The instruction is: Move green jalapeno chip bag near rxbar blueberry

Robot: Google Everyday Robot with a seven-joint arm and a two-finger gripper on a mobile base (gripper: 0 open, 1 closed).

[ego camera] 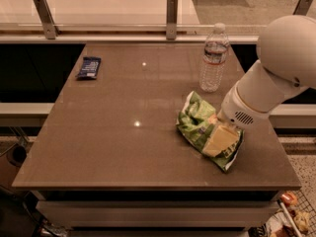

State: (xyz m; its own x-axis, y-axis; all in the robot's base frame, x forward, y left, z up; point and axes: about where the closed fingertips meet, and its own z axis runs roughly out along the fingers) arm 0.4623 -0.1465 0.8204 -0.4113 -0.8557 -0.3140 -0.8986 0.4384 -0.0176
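right, camera view only: the green jalapeno chip bag (195,120) lies flat and crumpled on the tabletop (123,147), toward the near right edge, long axis running upper left to lower right. the pincer (217,141) is down on the bag's lower-right half, a pale wedge coming off the big white arm (276,68) that enters from the right. can't tell how wide the pincer is or whether it actually has the bag; contact looks likely, grip not confirmed. the rxbar blueberry (89,67) sits flat near the far left corner, well apart from the bag, diagonally across the tabletop. a water bottle (214,58) stands upright just beyond the bag, apparently not touching it. handling guess: the bag is light, soft, air-filled foil, so it will deform under a pinch and may slip, and the contents crush easily. best hold is probably a crimped edge or a fold of loose foil, not the puffy middle. lift clear rather than drag, swing left away from the bottle, and set down beside the bar, not on it.
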